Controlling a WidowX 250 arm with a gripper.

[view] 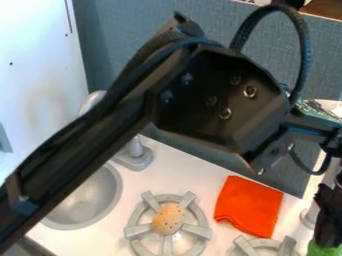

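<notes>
Tool (327,220) at R edge, can't tell state, nr green item (323,250), folded orange cloth (248,206), speckled ovoid (167,219) on burner (138,231)

Grey-blue partition (110,35) runs behind the surface (177,172), pale top edge at upper right, brown patch (324,9) beyond it. Upright white panel (33,55) on the left, small dark holes, thin dark line near its upper right edge. Surface is white, brightly lit. Round grey sink (90,202) set in, grey tap (136,156) behind it. Two grey burners (200,231) toward the near edge of view.
</notes>
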